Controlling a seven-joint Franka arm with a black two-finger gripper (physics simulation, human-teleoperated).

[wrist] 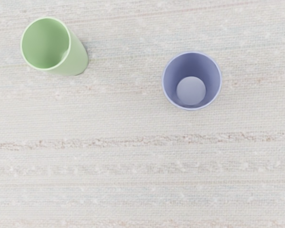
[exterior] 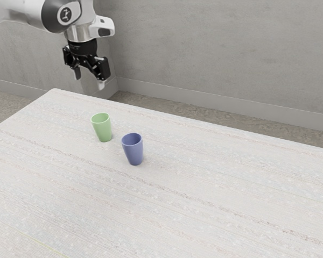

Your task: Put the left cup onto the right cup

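**Item 1. Claw** (exterior: 89, 76): black, two-fingered, on the end of the Franka arm (exterior: 54, 13). It hangs high over the far edge of the bench, pointing down. The fingers are spread apart and touch neither cup.

**Item 2. Green cup** (exterior: 102, 127) (wrist: 52, 46): the left cup of the task.
- It stands upright on the bench, mouth up.
- It is well below the claw and a little toward the exterior view's right of it, well apart from the fingers.
- In the wrist view its open mouth and part of its outer wall show, off to one side of the hand's line of sight.

**Item 3. Blue cup** (exterior: 132, 148) (wrist: 192, 80): the right cup of the task.
- It stands upright on the bench, mouth up.
- It is farther out from the claw than the green cup, toward the exterior view's right and nearer that camera.
- In the wrist view it is seen almost straight down, with its inner floor visible as a paler disc.
- It is near the green cup but apart from it, with bare bench showing between the two.

**Item 4. Bench** (exterior: 215, 204) (wrist: 142, 180): a pale, whitewashed wood-grain surface that carries both cups.

**Item 5. Surroundings**: a grey floor (exterior: 237, 115) beyond the bench's far edge, then a grey wall (exterior: 220, 48) with a baseboard along its foot.
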